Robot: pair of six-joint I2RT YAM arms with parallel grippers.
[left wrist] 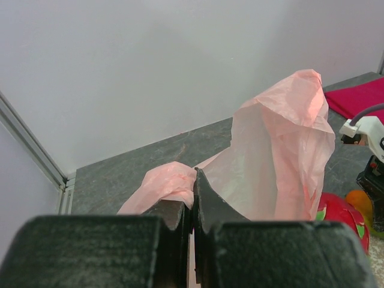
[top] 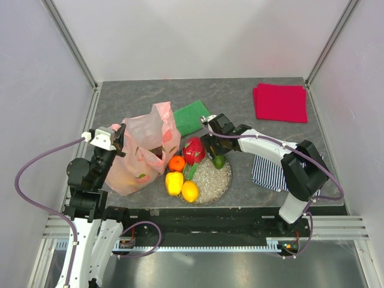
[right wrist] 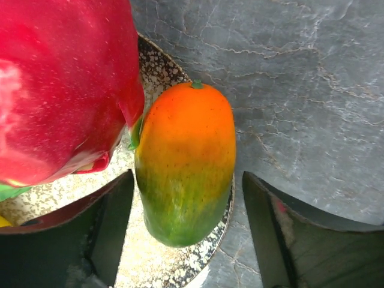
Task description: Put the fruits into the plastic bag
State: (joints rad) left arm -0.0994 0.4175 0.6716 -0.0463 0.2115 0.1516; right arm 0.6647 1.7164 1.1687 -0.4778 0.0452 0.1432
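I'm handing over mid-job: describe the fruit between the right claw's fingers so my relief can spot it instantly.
Find the speckled grey plate at the table's near edge, right of the pink plastic bag. On its right rim, beside the big red fruit, lies a small oval fruit. It alone is two-toned, orange fading to green; the rest are red, orange or yellow.

Pale pink plastic bag (top: 144, 153) pulled up, toy fruits (top: 190, 191) gathered on the speckled plate (top: 221, 182).
The bag is thin and crinkly, raised into peaks, and stands at 9 o'clock from the plate. On the plate, a red dragon fruit (top: 193, 150) lies at 11 o'clock and an orange-to-green mango (right wrist: 186, 174) lies on its side on the rim at 1 o'clock. A small orange (top: 176, 163) sits at 10, a yellow pepper (top: 174, 183) at 9, and a lemon at 7.
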